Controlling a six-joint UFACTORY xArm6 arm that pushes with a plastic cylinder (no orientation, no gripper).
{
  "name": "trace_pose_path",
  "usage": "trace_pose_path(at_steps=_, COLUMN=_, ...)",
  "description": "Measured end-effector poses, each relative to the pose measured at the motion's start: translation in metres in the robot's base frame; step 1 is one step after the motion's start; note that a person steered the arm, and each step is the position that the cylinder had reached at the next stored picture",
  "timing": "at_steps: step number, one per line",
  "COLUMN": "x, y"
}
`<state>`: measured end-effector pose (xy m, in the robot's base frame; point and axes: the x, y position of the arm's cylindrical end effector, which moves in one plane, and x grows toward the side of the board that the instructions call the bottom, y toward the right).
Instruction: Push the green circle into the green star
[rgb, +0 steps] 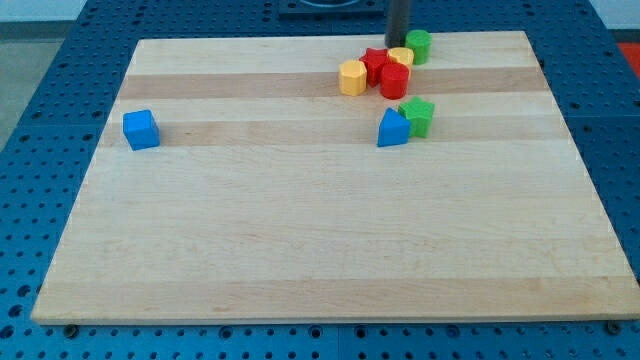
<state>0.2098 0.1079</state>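
The green circle (419, 45) sits near the board's top edge, right of centre. The green star (418, 116) lies lower down, touching a blue triangular block (393, 129) on its left. Between them is a cluster: a red star (376, 64), a red cylinder-like block (394, 81), a yellow block (401, 57) partly hidden behind the reds, and a yellow hexagon (352, 77). My tip (397, 44) stands at the top of the view, just left of the green circle and right behind the yellow block.
A blue cube (141, 129) sits alone at the view's left. The wooden board (300, 230) lies on a blue perforated table (60, 90).
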Motion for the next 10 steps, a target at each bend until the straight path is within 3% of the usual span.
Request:
trace_pose_path(at_steps=6, x=-0.008, y=0.075)
trace_pose_path(at_steps=10, x=-0.005, y=0.07)
